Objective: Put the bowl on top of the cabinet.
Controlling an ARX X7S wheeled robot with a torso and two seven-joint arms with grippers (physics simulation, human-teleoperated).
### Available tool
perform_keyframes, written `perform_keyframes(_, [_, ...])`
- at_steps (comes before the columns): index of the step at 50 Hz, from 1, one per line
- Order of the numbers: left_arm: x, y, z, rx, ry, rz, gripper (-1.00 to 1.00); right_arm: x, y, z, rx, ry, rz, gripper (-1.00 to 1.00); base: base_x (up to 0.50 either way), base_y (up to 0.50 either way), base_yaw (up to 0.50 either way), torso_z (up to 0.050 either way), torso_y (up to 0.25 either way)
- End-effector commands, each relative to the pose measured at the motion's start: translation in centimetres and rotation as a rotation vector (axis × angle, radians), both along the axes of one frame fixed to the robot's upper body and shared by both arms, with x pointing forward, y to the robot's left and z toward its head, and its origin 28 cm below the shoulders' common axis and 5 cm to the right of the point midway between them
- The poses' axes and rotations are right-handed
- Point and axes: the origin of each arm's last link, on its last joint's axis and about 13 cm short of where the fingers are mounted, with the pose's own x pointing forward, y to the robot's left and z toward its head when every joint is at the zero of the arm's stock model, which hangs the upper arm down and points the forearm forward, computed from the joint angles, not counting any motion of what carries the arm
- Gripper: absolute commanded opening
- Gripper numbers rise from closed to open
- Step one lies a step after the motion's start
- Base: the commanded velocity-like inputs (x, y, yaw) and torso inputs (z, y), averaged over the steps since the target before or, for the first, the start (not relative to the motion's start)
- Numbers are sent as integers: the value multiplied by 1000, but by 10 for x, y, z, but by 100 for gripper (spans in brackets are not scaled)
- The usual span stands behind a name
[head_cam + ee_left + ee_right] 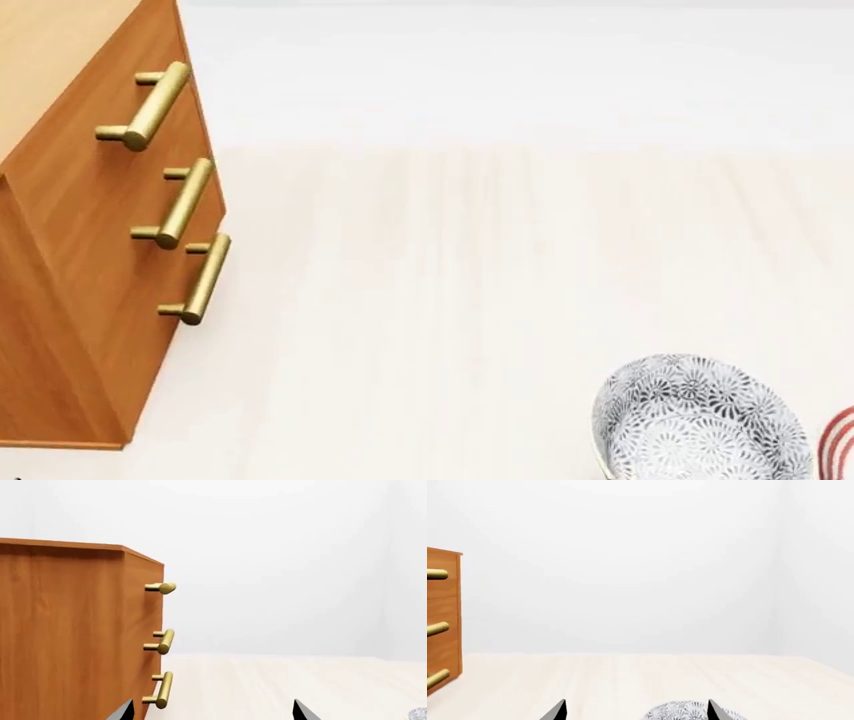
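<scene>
Bowl [701, 420] on table [467, 280], well apart from cabinet [80, 260]

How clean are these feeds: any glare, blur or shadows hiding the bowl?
Head view: even, flat light, sharp, no glare; bowl cut by the bottom edge. Right wrist view: sharp; only the bowl's top shows between the right gripper tips. Left wrist view: sharp; cabinet evenly lit, left gripper tips barely in frame.

The cabinet [94, 250] fills the nine o'clock side of the pale counter [467, 280], its three brass handles [174, 205] facing inward. The bowl [701, 420] sits at five o'clock, beside a red-ringed plate [841, 445].
</scene>
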Motion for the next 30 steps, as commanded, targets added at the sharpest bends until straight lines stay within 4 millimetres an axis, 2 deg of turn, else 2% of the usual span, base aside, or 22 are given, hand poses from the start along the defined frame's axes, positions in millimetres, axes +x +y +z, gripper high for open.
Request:
perform_keyframes(1, [0, 0, 0, -2, 0, 0, 100, 0, 0, 0, 1, -1, -2, 100, 328, 0, 0, 0, 0])
perform_keyframes(4, [0, 0, 0, -2, 0, 0, 100, 1, 0, 0, 0, -3, -15, 100, 323, 0, 0, 0, 0])
perform_keyframes(16, [0, 0, 0, -5, 3, -1, 100, 1, 0, 1, 3, -24, -59, 100, 0, 0, 0, 0, 0])
perform_keyframes(21, [0, 0, -1, -6, 6, -1, 100, 1, -3, 7, 79, -23, -109, 100, 0, 0, 0, 0, 0])
perform_keyframes(25, [1, 0, -1, -5, 8, -1, 100, 3, -7, 12, 137, 3, -237, 100, 0, 0, 0, 0, 0])
perform_keyframes(30, [0, 0, -1, -5, 5, 0, 100, 2, -11, 16, 193, -7, -260, 100, 0, 0, 0, 0, 0])
